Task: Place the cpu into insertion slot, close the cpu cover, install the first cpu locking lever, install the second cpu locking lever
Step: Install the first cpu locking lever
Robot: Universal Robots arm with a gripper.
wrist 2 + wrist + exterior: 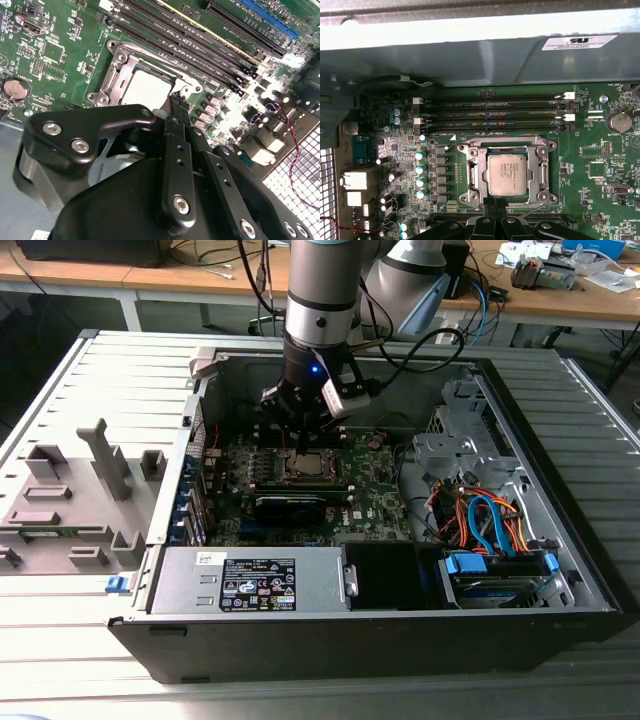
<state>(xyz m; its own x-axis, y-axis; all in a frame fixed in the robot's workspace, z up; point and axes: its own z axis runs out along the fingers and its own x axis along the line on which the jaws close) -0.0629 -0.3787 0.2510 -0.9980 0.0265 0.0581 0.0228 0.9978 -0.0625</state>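
One open computer case (560,570) lies on the tabletop (60,640), holding one green motherboard (600,150). One arm (325,290) reaches down into it. Four long memory slots (490,112) run beside one insertion slot (506,172). One cpu cover (475,172) lies closed around it. One cpu (506,174) sits seated inside. The claw (495,205) hovers at the socket's edge, fingers drawn narrow, holding nothing visible.

Bold RU mark on white label (579,42)
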